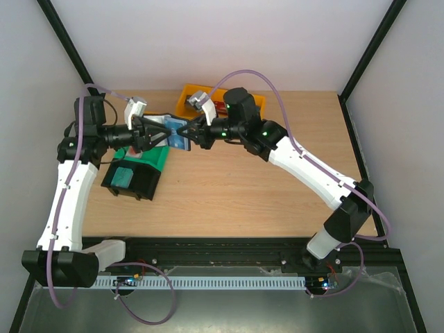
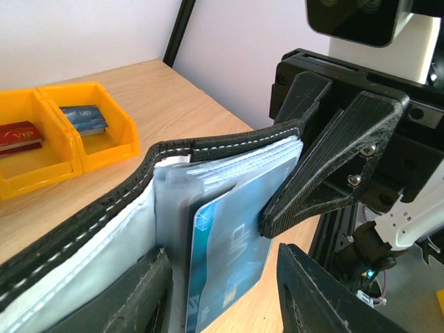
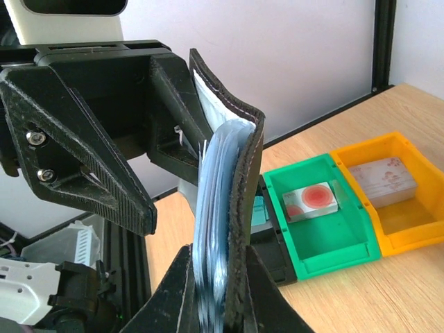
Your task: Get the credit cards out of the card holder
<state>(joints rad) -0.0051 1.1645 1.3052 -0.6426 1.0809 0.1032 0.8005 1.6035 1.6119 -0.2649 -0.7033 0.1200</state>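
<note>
black leather-like bifold card holder (image 1: 168, 132) open, held above wooden desk (image 1: 236, 187), long axis left-right between arms | blue credit card (image 2: 225, 257) protrudes from clear pocket | left gripper (image 1: 154, 132) part open around holder | right gripper (image 1: 186, 130) pinching opposite edge

The top external camera is looking down from above and behind the arm bases, taking in the whole tabletop (image 1: 229, 187). Each wrist camera is sitting very close to the card holder (image 1: 170, 133), looking along its own jaws from opposite sides. All three views are sharing the card holder (image 2: 208, 229) (image 3: 229, 208); both wrist views are also catching the yellow bin (image 2: 69, 132) (image 3: 388, 194) beyond it.
</note>
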